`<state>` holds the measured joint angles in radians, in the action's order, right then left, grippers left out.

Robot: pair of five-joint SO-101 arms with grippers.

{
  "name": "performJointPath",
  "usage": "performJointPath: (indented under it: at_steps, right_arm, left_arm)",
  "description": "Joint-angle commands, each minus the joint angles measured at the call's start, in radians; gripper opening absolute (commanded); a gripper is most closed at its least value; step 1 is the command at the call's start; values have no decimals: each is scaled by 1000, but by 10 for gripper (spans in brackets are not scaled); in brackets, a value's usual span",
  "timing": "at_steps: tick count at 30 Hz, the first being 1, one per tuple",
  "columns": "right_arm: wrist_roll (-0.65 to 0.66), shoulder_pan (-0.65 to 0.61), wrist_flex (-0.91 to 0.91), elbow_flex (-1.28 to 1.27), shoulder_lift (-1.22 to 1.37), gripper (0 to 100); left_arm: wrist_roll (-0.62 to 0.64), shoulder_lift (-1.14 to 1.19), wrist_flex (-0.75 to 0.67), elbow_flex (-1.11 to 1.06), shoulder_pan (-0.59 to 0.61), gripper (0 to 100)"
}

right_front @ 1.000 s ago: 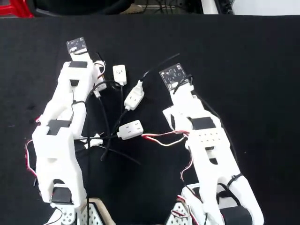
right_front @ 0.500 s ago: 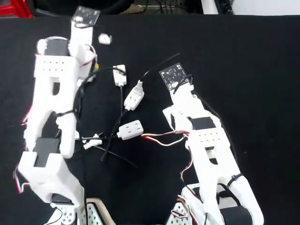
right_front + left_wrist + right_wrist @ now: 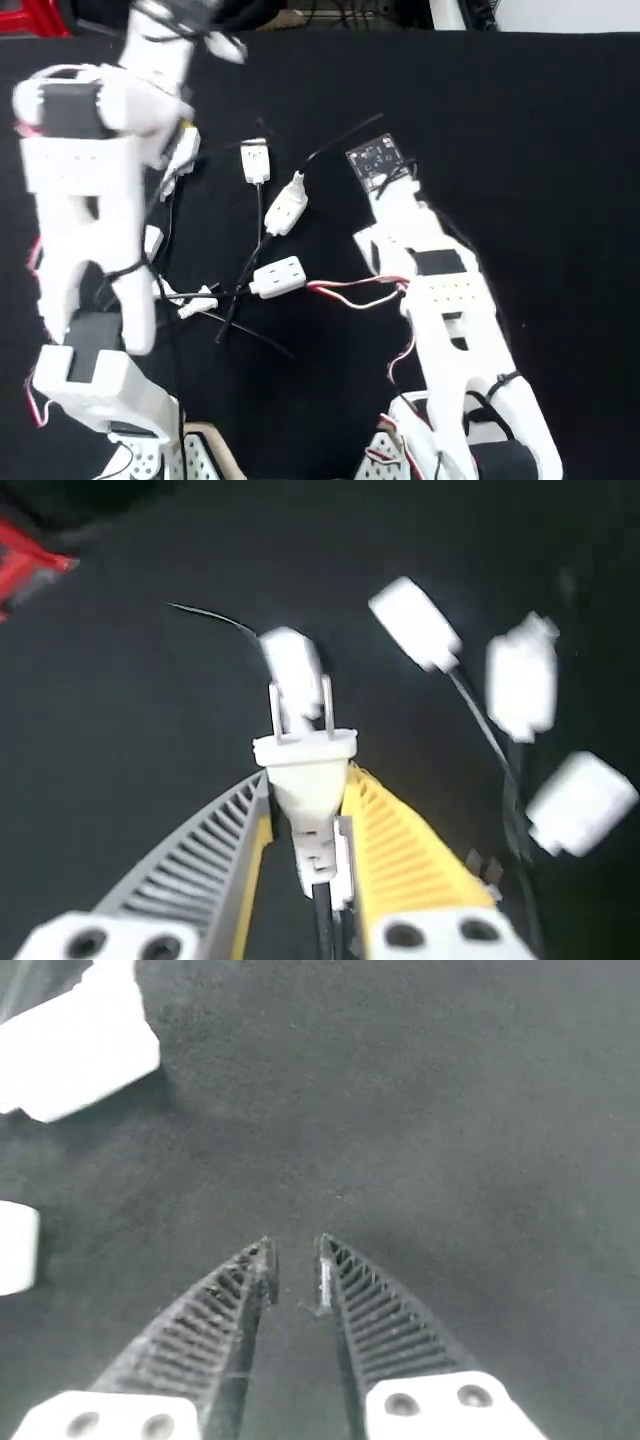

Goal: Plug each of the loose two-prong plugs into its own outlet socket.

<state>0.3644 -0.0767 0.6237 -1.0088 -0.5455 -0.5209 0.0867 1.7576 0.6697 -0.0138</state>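
My left gripper [image 3: 306, 780] pinches the plug [image 3: 304, 748] by its body. The prongs point out past the fingertips, so they are free to enter slots. I hold it high over the far left of the table [image 3: 560, 150], which I judge gives me a look down on the far socket [image 3: 256, 160], middle socket [image 3: 285, 207] and near socket [image 3: 278, 276]. My right gripper [image 3: 295, 1260] is slightly parted and empty, low over the table right of them and out of the way.
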Motion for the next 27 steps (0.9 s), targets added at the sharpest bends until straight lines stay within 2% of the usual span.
performJointPath:
  at_steps: [1,6,9,12,16,19,21,24,27]
  right_arm:
    - [15,135,60,104,-12,80]
    - [89,381,296,283,-10,81]
    - [201,496,430,361,-7,81]
    - [265,559,500,395,-7,81]
    - [296,606,519,401,-7,81]
    - [310,617,519,397,-7,81]
    - [310,614,519,395,-5,81]
    - [310,612,519,395,-5,81]
    - [310,612,519,390,-5,82]
  left_arm:
    - [-26,-81,3,-213,-108,29]
    - [-46,-213,-3,-472,-303,29]
    - [-44,-287,-86,-641,-433,29]
    - [-41,-311,-262,-831,-535,30]
    - [29,-255,-641,-1107,-576,30]
    - [43,-169,-819,-1210,-611,31]
    - [84,-121,-844,-1204,-641,74]
    - [227,-57,-845,-1142,-647,232]
    - [239,-43,-830,-1099,-638,354]
